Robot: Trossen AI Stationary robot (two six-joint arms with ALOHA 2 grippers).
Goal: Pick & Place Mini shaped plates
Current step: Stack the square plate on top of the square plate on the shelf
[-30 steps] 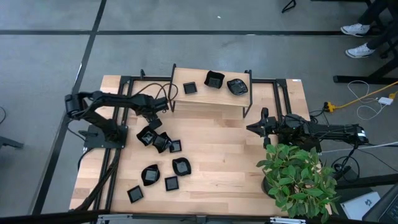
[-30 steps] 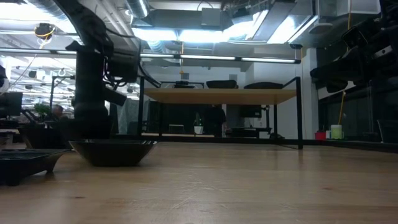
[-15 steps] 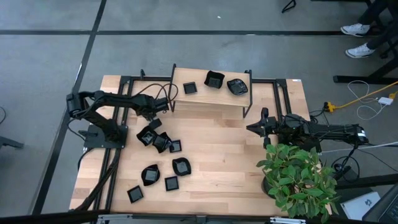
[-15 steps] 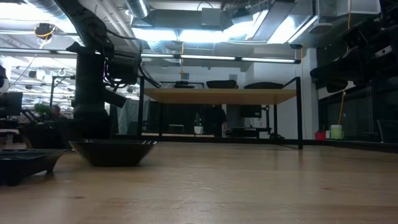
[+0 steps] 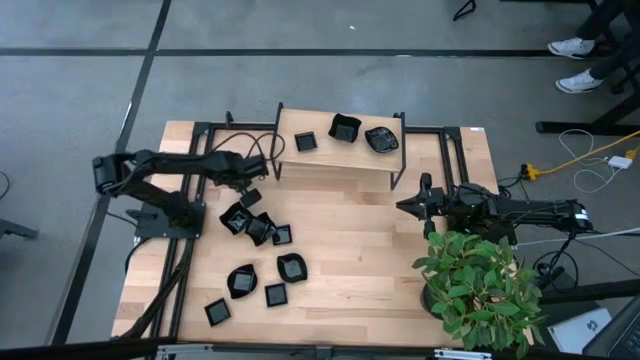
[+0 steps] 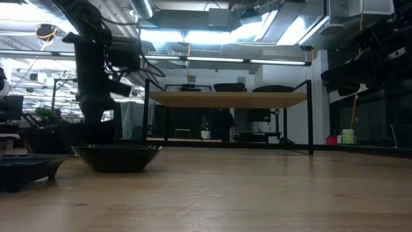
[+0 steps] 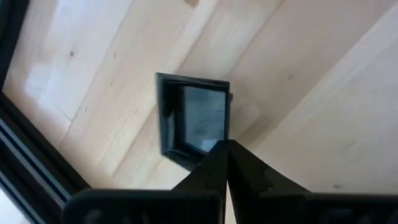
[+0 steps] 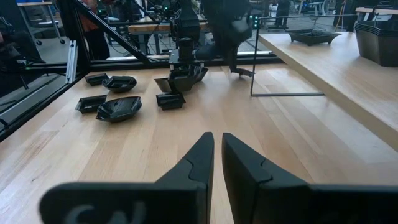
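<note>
Black left hand (image 7: 225, 149) pinched onto a square mini plate's (image 7: 196, 118) rim, above the tabletop (image 7: 311, 93).

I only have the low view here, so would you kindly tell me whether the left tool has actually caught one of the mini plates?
Observer: Yes, the left tool is closed on the rim of a small square glossy black plate with a grey centre.
Operator: How many plates are on the shelf?
Observer: Three black plates sit on the raised wooden shelf.
Operator: And where is the right arm?
Observer: The right tool waits at the table's right side, beside a green potted plant.
</note>
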